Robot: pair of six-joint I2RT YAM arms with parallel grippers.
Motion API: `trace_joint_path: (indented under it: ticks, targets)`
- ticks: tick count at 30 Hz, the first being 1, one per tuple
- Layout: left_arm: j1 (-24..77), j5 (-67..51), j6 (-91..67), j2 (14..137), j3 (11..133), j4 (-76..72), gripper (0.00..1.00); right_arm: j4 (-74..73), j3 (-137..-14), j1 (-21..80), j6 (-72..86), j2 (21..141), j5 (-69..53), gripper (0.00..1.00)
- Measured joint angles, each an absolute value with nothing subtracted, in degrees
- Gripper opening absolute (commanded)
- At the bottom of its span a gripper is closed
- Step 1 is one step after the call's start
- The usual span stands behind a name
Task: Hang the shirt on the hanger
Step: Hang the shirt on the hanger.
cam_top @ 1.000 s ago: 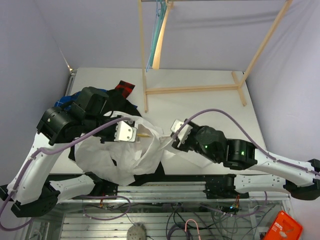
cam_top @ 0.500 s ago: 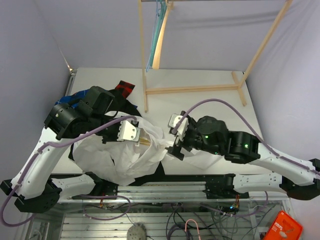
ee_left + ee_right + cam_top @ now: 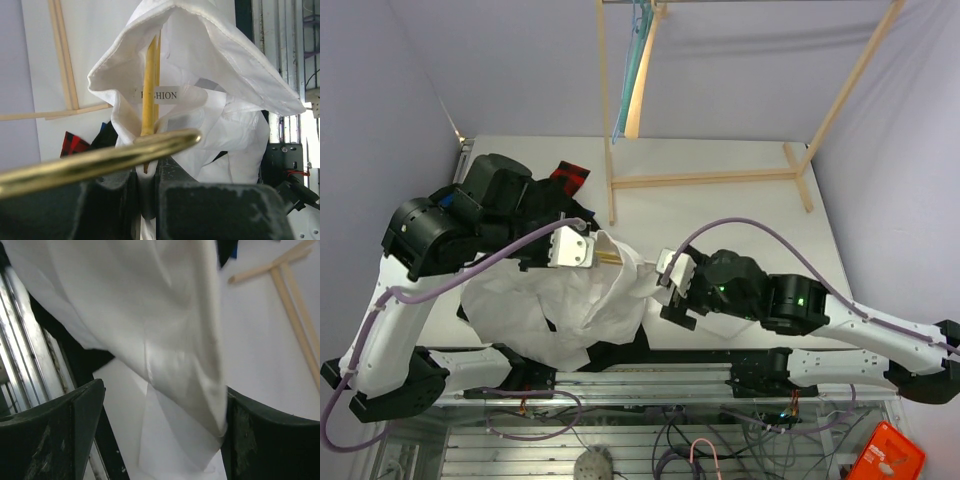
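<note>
The white shirt (image 3: 545, 300) lies bunched at the table's near left, and its collar is draped over the yellow hanger (image 3: 611, 258). My left gripper (image 3: 590, 256) is shut on the hanger's neck, with a fold of shirt caught in the jaws. In the left wrist view the hanger (image 3: 149, 85) rises inside the collar of the shirt (image 3: 235, 65), and its brass hook (image 3: 100, 161) crosses in front of the gripper (image 3: 146, 185). My right gripper (image 3: 667, 288) is open at the shirt's right edge. In the right wrist view the shirt (image 3: 150, 315) hangs between the spread fingers (image 3: 65, 430) of the gripper (image 3: 162, 440).
A wooden rack (image 3: 710, 178) stands at the back of the table with a teal hanger (image 3: 632, 70) on it. A blue plaid shirt (image 3: 448, 201) and a black garment (image 3: 568, 180) lie at the far left. Metal rails (image 3: 660, 378) run along the near edge.
My left gripper has lifted the hanger and collar slightly towards the far side. My right gripper has dropped lower and closer to the shirt's right edge.
</note>
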State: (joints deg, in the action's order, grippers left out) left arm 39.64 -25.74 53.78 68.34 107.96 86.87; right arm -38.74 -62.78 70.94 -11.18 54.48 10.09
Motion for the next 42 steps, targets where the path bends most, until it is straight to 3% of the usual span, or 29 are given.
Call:
trace_joint_path:
  ticks: [4,6,7,11,12,13,21,22,25,27,28,29,38,42]
  targets:
    - [39.66,-25.04,53.49,67.92,109.14,87.02,0.07,-39.33,-59.31,70.94,-12.47,53.78,13.17,0.72]
    - [39.64,-24.64,53.36,67.57,109.14,87.02,0.07,-38.85,-58.06,70.83,-13.41,52.18,15.94,0.63]
    - [39.66,-24.51,53.28,67.33,109.14,87.02,0.07,-38.39,-56.93,70.65,-14.02,50.76,17.3,0.5]
    - [39.66,-24.36,53.06,65.78,108.73,87.02,0.07,-37.65,-53.87,69.43,-16.05,45.87,20.53,0.16]
    - [39.66,-24.38,52.97,65.28,108.49,87.05,0.07,-37.5,-53.63,69.08,-16.53,45.06,21.1,0.04]
    - [39.66,-24.49,52.86,64.79,108.25,87.07,0.07,-37.15,-53.43,68.73,-16.91,44.4,21.67,0.0]
    - [40.6,-27.24,50.81,63.68,107.04,87.13,0.07,-36.16,-52.16,63.11,-20.23,43.27,21.23,0.0]
    - [40.77,-27.53,50.5,63.77,107.04,87.11,0.07,-36.01,-51.96,62.13,-20.45,43.27,20.6,0.02]
    - [41.34,-28.29,49.6,63.81,107.02,87.11,0.07,-35.86,-51.42,60.01,-20.58,43.46,19.11,0.49]
    - [41.8,-28.82,49.47,63.53,106.5,87.05,0.07,-36.45,-51.57,59.05,-20.51,44.36,18.59,0.7]
    - [42.0,-28.86,49.47,63.26,105.91,87.05,0.07,-37.26,-52.18,58.81,-20.29,45.19,18.31,0.87]
    - [42.17,-28.8,49.52,62.94,105.12,87.07,0.07,-38.35,-53.34,58.63,-19.97,46.22,17.89,0.98]
    - [42.24,-25.58,51.64,63.13,100.95,87.26,0.07,-45.82,-79.77,58.48,-15.9,54.39,9.26,1.0]
    - [42.26,-23.24,52.31,64.71,101.1,87.26,0.07,-47.22,-82.19,58.46,-14.79,53.47,3.73,0.99]
